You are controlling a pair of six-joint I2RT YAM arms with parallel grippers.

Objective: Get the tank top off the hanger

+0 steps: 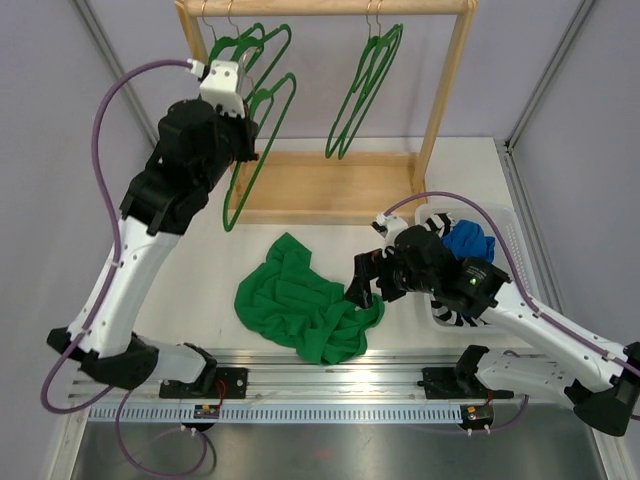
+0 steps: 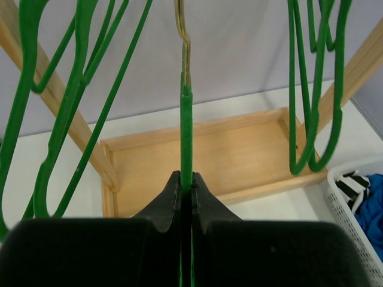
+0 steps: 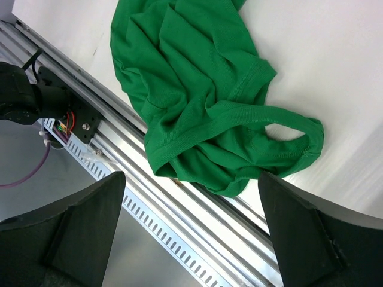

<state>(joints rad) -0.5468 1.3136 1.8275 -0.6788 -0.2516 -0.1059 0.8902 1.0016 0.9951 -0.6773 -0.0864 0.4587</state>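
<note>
The green tank top (image 1: 305, 300) lies crumpled on the table in front of the rack, off any hanger; it also shows in the right wrist view (image 3: 197, 101). My left gripper (image 1: 250, 150) is raised at the rack and shut on the neck of a bare green hanger (image 1: 268, 120) held off the rail. The left wrist view shows my left gripper (image 2: 187, 179) with its jaws closed on the hanger's stem (image 2: 187, 131). My right gripper (image 1: 362, 290) hovers open and empty over the tank top's near right edge; in its own view the right gripper (image 3: 191, 177) has its jaws spread wide.
A wooden rack (image 1: 445, 90) with a wooden base (image 1: 330, 185) carries more green hangers (image 1: 362, 90). A white basket (image 1: 508, 222) with blue and striped clothes stands at the right. An aluminium rail (image 1: 330, 365) runs along the table's near edge.
</note>
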